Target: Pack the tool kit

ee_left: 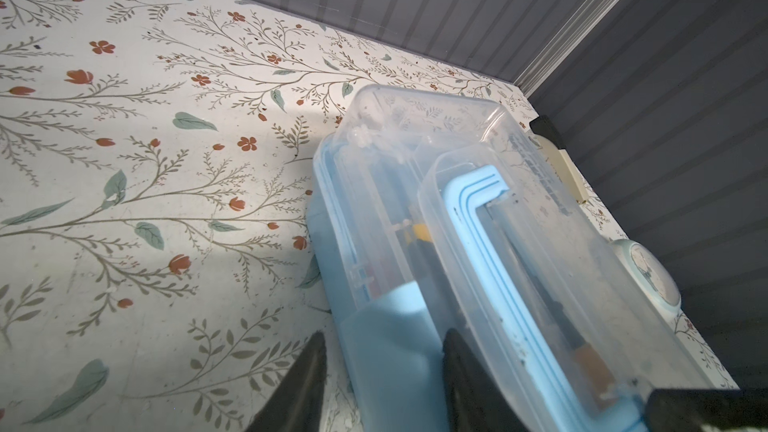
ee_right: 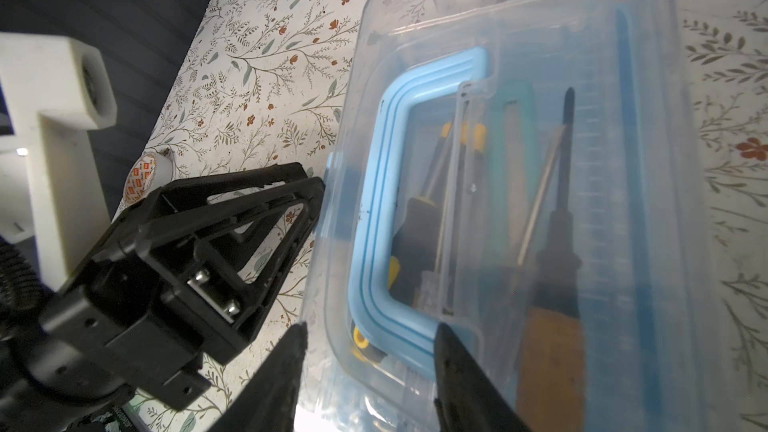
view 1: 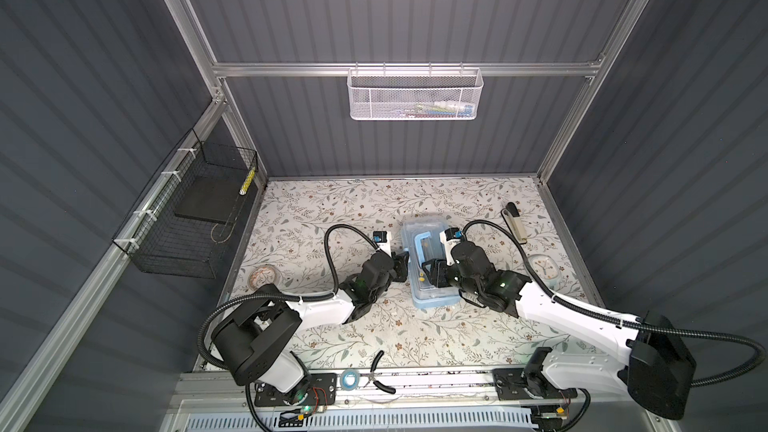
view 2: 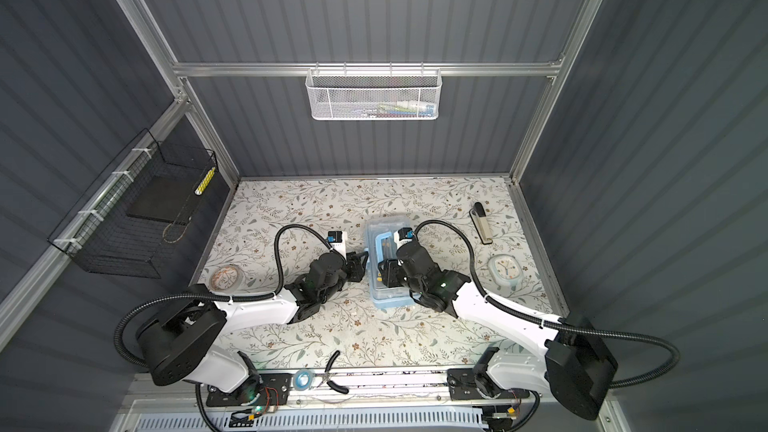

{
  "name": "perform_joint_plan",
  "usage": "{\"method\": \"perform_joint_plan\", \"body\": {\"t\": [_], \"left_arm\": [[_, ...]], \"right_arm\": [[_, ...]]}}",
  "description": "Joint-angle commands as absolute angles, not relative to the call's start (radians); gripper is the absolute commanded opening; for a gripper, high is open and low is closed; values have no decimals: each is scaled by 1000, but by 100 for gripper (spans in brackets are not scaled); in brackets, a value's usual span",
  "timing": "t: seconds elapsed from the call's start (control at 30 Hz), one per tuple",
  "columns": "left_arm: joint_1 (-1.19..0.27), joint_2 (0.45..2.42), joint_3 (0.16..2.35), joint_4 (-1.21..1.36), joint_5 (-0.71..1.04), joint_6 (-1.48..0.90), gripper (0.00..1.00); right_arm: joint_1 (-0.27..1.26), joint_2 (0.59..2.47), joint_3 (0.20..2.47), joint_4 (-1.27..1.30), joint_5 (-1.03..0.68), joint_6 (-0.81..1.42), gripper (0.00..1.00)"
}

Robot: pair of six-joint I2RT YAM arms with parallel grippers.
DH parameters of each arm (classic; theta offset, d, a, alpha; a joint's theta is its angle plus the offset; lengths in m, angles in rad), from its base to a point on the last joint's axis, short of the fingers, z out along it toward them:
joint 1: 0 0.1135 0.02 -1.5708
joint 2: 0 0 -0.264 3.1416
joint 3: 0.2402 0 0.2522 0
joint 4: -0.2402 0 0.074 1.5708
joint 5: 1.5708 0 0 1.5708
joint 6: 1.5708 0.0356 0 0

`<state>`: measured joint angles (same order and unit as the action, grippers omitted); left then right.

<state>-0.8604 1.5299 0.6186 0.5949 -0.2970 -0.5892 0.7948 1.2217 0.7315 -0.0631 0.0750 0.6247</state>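
A clear plastic tool box (view 1: 419,238) (view 2: 384,224) with a light blue handle (ee_right: 374,184) lies mid-table, its lid down. Screwdrivers (ee_right: 548,355) with yellow, black and orange handles show through the lid. My left gripper (view 1: 401,265) (ee_left: 384,334) is at the box's left side, open, with its jaws either side of a blue latch (ee_left: 386,367); the outer finger stands off it. My right gripper (view 1: 430,272) (ee_right: 370,326) hangs over the box, open. One of its fingers is outside the lid's rim, the other is on the lid by the handle's end.
A patterned tape roll (view 1: 264,276) lies left, and a pale blue clock (view 1: 544,270) and a beige folding tool (view 1: 515,224) right. Pliers (view 1: 380,376) and a blue tape roll (view 1: 350,378) lie on the front rail. A black wire basket (view 1: 187,222) and a white mesh basket (view 1: 415,95) hang on the walls.
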Motion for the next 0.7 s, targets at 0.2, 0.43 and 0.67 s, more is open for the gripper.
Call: {"method": "perform_joint_plan", "body": {"t": [0.2, 0.43, 0.67], "left_arm": [[-865, 1553, 647, 624, -228, -613, 38], [-865, 1569, 650, 641, -213, -626, 38], [-864, 1592, 655, 658, -198, -635, 39]], "right_arm": [[785, 1229, 698, -97, 75, 624, 51], [784, 1229, 695, -93, 76, 626, 51], [784, 1224, 692, -94, 77, 629, 51]]}}
